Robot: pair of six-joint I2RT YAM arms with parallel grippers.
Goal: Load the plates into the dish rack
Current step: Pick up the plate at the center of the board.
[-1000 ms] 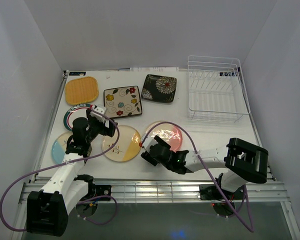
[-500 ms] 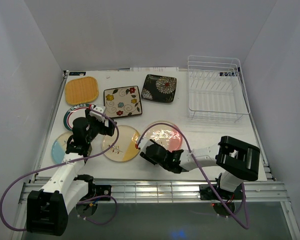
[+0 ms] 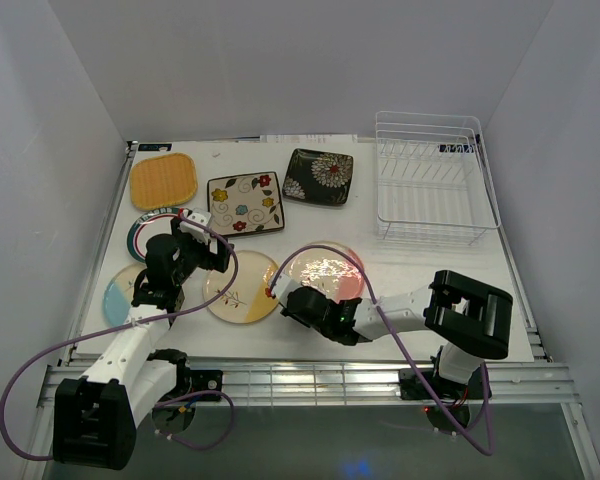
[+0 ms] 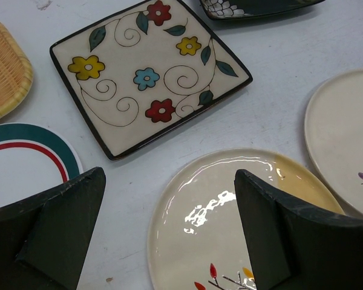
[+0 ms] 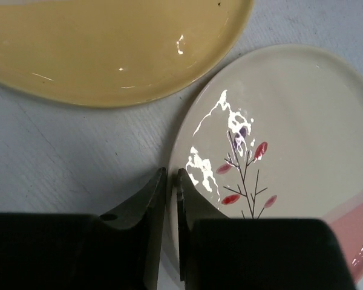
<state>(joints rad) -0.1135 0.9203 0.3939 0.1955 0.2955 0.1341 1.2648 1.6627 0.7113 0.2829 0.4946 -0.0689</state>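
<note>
At the pink-cream plate (image 5: 278,139) rim, the right tool (image 5: 171,177) seemingly clamps shut.

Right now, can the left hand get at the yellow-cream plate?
Probably yes: the left hand hangs open just above the yellow-cream plate, nothing lies on it, and the right hand pinches the pink-cream plate alongside.

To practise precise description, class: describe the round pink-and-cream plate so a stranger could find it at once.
Find the white wire dish rack at the far right of the table, then come nearer and left. The pink-and-cream plate is the first round one you meet; unlike its yellow-and-cream neighbour, it has a pink patch.
</note>
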